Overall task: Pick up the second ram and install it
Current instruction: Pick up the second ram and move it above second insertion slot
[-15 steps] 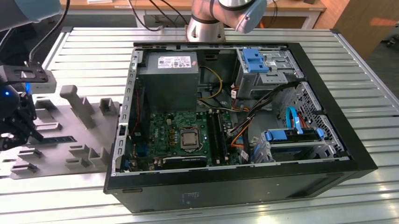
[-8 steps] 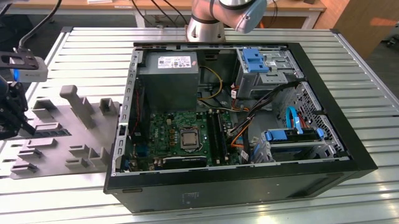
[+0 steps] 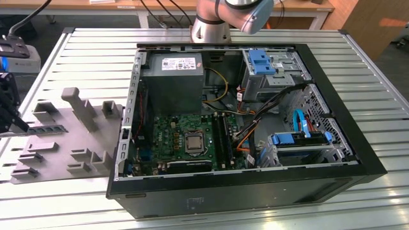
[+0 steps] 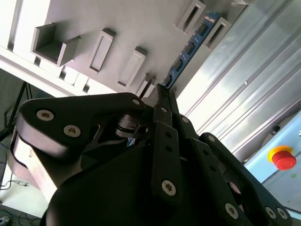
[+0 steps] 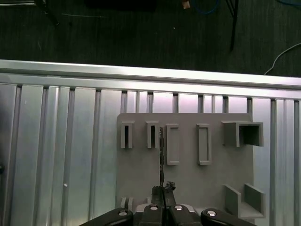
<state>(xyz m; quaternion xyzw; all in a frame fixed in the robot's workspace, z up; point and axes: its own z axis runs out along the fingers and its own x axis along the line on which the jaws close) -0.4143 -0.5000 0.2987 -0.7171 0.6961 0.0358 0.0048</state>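
Jaws pressed together on one end of the second ram: in the first wrist view you see the thin board edge-on, its long axis running straight out ahead of the jaws. In the second wrist view its dark chips line up in a row leading away from them. Just beyond the jaws, under the stick, lies the grey holder tray, its raised slots flanking the board on either side, on the slatted metal table. The stick hangs clear of the tray. Well apart from the jaws, past the tray's far edge, the open computer case lies with its motherboard facing up.
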